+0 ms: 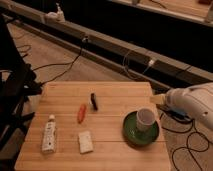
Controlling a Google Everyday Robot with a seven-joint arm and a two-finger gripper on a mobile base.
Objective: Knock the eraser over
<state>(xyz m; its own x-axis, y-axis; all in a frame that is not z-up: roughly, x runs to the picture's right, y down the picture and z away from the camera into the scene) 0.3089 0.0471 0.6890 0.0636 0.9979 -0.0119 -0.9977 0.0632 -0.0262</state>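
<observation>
The eraser (93,101) looks light and stiff; push near its top, no grip needed. The pincer (160,99) hangs by the bench's (60,92) right edge; I cannot tell its state.

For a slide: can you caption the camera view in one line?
Hand at the right edge of the table, by the cup on its plate; eraser apart at mid-table, beside the carrot.

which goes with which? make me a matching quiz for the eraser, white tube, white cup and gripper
1 eraser
2 white tube
3 white cup
4 gripper

a on the green plate
b just off the table's right edge
c just right of the orange carrot-shaped item
d near the table's left edge

Pairs: 1-c, 2-d, 3-a, 4-b
</observation>
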